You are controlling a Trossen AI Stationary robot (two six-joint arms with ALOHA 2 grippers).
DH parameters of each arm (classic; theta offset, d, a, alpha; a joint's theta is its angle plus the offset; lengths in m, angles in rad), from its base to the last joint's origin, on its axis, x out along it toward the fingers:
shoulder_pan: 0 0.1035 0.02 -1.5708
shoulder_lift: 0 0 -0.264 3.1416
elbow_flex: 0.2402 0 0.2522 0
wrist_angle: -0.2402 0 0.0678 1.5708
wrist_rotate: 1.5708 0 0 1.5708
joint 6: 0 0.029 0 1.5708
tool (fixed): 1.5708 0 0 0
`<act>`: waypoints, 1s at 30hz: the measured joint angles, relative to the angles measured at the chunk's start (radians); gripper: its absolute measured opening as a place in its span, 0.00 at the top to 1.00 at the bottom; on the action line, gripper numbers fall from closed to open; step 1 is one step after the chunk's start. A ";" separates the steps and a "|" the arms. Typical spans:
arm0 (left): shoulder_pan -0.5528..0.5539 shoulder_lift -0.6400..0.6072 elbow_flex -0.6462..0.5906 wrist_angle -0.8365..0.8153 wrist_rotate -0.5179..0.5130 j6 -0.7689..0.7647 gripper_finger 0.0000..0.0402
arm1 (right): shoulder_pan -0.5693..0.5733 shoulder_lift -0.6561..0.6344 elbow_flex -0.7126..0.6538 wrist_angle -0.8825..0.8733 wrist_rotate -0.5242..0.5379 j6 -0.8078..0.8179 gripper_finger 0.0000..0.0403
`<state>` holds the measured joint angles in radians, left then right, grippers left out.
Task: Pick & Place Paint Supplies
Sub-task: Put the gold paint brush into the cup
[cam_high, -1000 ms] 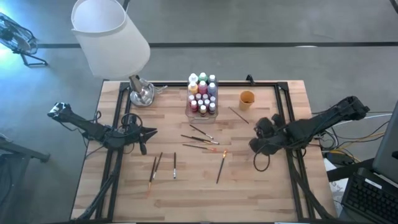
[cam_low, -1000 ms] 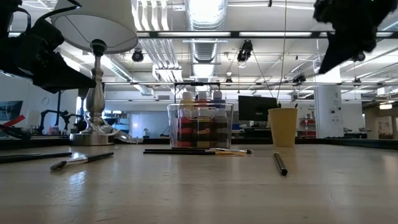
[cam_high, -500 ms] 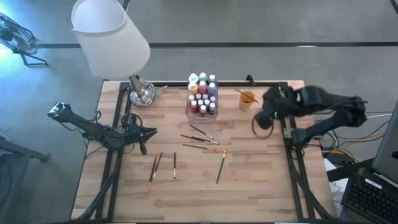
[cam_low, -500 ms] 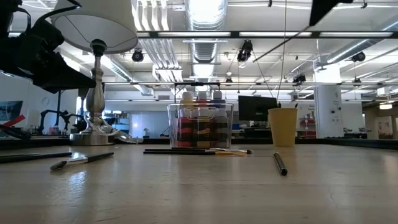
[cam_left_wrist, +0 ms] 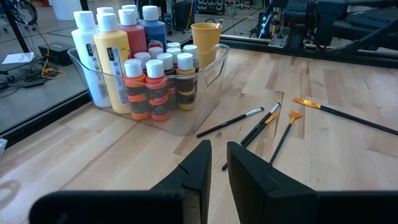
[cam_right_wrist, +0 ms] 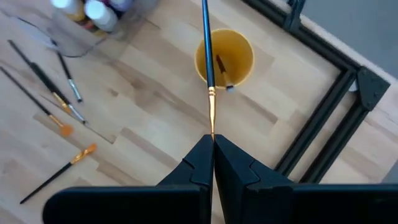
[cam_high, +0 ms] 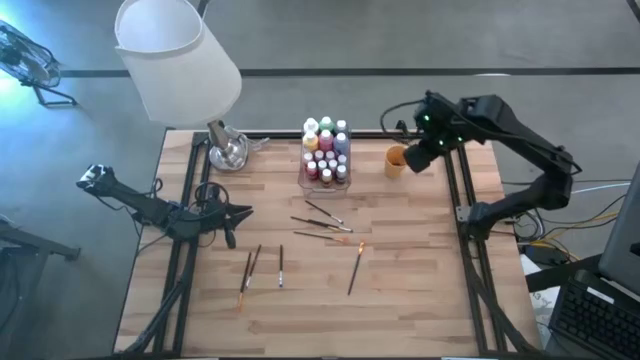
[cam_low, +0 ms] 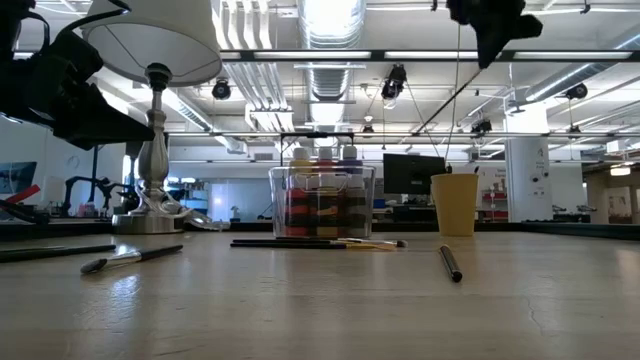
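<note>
**Above the orange cup, a brush held by its tip**

Near the counter's far right corner, the right pincer (cam_right_wrist: pixel 212 144) hangs over the small orange cup (cam_right_wrist: pixel 224 57), clamped on a thin dark-handled paintbrush (cam_right_wrist: pixel 207 59) by its bristle end. White-capped paint bottles (cam_high: pixel 325 150) stand in the clear plastic box (cam_high: pixel 326 181) at the far edge. More brushes (cam_high: pixel 322 224) lie mid-counter. The left pincer (cam_left_wrist: pixel 219 163) waits near the left edge, fingers slightly apart, holding nothing.

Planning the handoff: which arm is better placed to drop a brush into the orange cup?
Right. Its gripper holds a paintbrush directly above the orange cup; the left gripper waits far across the table.
</note>
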<state>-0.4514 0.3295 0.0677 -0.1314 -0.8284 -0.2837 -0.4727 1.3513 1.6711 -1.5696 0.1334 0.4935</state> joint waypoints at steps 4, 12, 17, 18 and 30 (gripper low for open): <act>0.000 0.000 0.000 0.000 0.000 0.000 0.86 | -0.053 0.026 -0.015 -0.002 -0.034 -0.029 0.98; 0.000 0.000 0.000 0.000 0.000 0.000 0.86 | -0.120 0.025 -0.078 -0.001 -0.040 -0.032 0.98; 0.000 0.000 0.000 0.000 0.000 0.000 0.86 | -0.131 0.010 -0.125 -0.002 -0.061 -0.031 0.98; 0.000 0.000 0.000 0.001 0.000 0.000 0.86 | -0.131 0.009 -0.136 -0.001 -0.063 -0.031 0.98; 0.000 0.000 0.000 0.001 0.000 0.000 0.86 | -0.130 0.004 -0.261 -0.003 -0.101 -0.040 0.98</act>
<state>-0.4515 0.3298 0.0677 -0.1307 -0.8288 -0.2840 -0.6029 1.3551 1.4106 -1.5724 0.0326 0.4536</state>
